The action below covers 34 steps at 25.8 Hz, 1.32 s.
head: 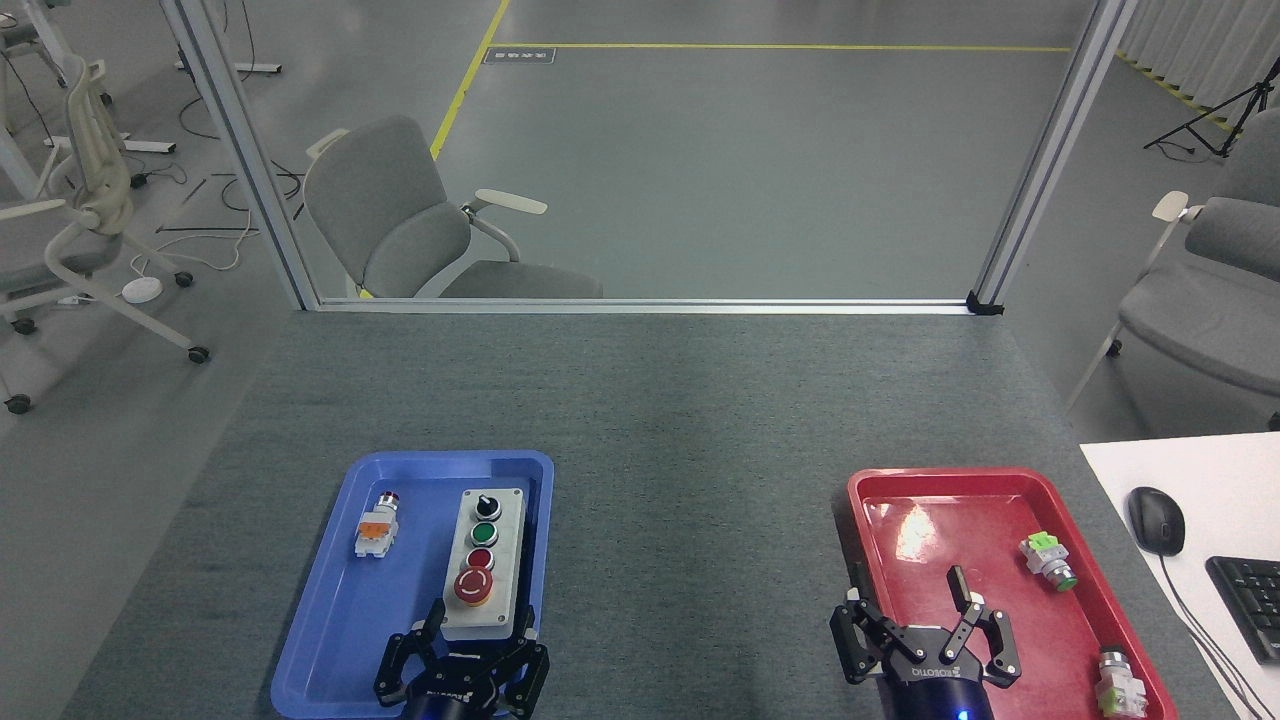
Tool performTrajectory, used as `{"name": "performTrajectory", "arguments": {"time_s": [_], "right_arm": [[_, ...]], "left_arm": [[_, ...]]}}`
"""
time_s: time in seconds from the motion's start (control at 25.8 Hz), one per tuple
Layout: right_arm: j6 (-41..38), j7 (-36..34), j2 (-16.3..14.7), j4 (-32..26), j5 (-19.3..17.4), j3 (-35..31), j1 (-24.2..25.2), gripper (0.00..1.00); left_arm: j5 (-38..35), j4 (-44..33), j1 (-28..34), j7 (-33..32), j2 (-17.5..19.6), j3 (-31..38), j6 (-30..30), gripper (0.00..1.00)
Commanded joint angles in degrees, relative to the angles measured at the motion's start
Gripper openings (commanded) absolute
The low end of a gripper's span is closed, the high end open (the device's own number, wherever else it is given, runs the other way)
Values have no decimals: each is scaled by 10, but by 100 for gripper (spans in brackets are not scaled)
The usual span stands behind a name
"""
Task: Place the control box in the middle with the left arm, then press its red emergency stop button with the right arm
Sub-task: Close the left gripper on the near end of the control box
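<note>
Light-grey control box [482, 563], lengthwise, face up, in blue tray [330, 610]

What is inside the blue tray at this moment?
The blue tray holds the control box, lying flat on its right side, and a small push-button part with an orange block on its left. The left hand covers the box's near end and the tray floor there.
</note>
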Motion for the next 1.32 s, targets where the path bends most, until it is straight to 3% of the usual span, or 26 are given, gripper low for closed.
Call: {"name": "performTrajectory", "arguments": {"time_s": [0.0,0.35,0.93,1.28], "right_arm": [[2,0,1,0,0,0,0,97],[2,0,-1,0,0,0,0,98],[2,0,-1,1,-2,1,0,98],[1,0,-1,1,-2,1,0,98]], "left_arm": [[2,11,-7,3,3,7,0,97],[2,12,-13,4,4,36,-1,97],[10,18,-11,-4,-4,28,-7,98],[11,70,-43,-12,-12,23,-3,98]]}}
